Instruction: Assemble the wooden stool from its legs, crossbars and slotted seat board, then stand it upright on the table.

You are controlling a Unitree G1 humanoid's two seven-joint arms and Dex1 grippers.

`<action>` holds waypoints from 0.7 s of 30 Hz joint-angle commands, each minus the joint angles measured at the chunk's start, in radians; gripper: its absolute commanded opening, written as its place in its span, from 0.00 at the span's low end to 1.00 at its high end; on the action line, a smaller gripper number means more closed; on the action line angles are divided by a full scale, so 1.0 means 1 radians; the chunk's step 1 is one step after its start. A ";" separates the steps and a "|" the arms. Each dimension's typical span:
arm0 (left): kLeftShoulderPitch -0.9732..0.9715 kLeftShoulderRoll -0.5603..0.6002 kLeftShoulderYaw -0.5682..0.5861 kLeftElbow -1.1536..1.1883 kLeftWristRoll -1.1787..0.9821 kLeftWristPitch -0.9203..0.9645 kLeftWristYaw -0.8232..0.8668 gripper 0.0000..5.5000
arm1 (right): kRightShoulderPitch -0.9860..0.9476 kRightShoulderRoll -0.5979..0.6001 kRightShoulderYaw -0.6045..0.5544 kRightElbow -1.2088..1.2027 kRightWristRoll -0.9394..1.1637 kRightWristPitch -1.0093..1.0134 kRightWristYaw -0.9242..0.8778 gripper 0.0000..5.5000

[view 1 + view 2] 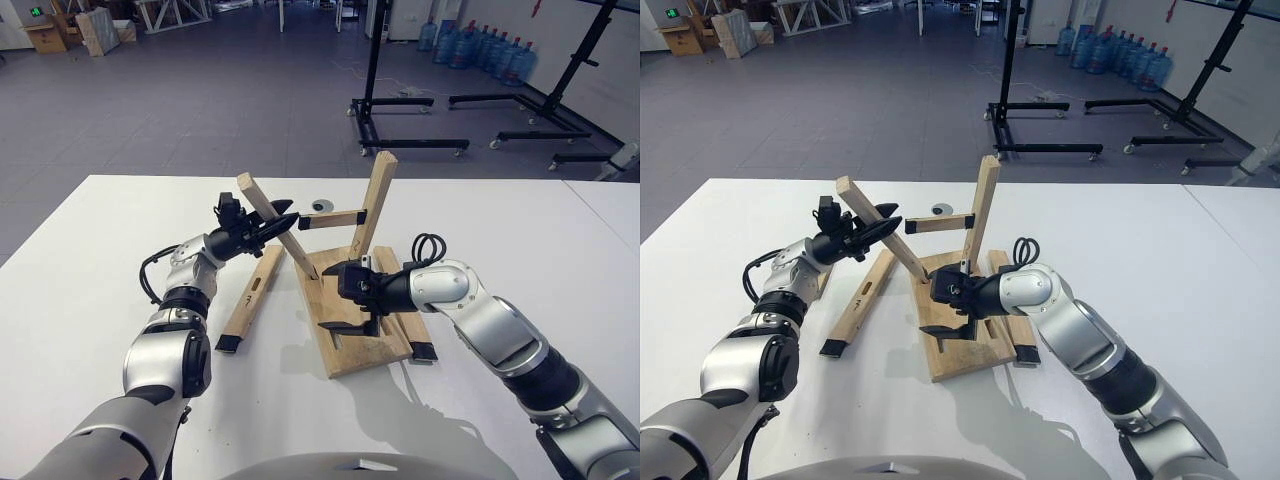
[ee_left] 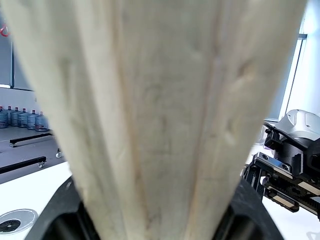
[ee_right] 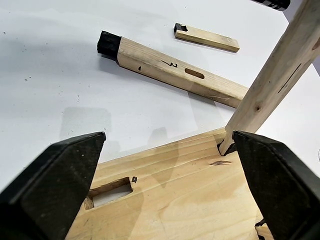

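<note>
**Here, the left claw holds a leaning leg just beside the crossbar end**

Plainly, the left gripper [image 1: 280, 220] is clamped round the leaning leg [image 1: 255, 195] about halfway up. That leg's long axis runs from its free top at 10 o'clock down to 4 o'clock. There its lower end meets the far-left corner of the seat board [image 1: 350, 350], which lies flat on the table [image 1: 90, 250].

The crossbar [image 1: 335, 218] sticks out of the upright leg [image 1: 378, 190]. Its free end lies at 3 o'clock of the left claw, just beside the held leg. The next move probably turns on swinging that leg towards 3 o'clock to meet the end, and the left arm is the nearer one.

The right gripper [image 1: 340, 298] hovers over the board with its jaws spread wide, holding nothing.

A loose leg [image 1: 252, 295] lies at 9 o'clock of the board, pointing roughly from 1 to 7 o'clock.

The right wrist view adds an empty slot [image 3: 107, 192] in the board and a short spare crossbar [image 3: 206, 37] beyond the loose leg. The left wrist view shows the held wood pressed close between its fingers.
</note>
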 commanded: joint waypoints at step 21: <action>-0.033 0.042 -0.121 -0.034 0.087 0.107 -0.013 0.37 | 0.000 0.007 0.011 -0.005 -0.002 0.007 -0.005 0.85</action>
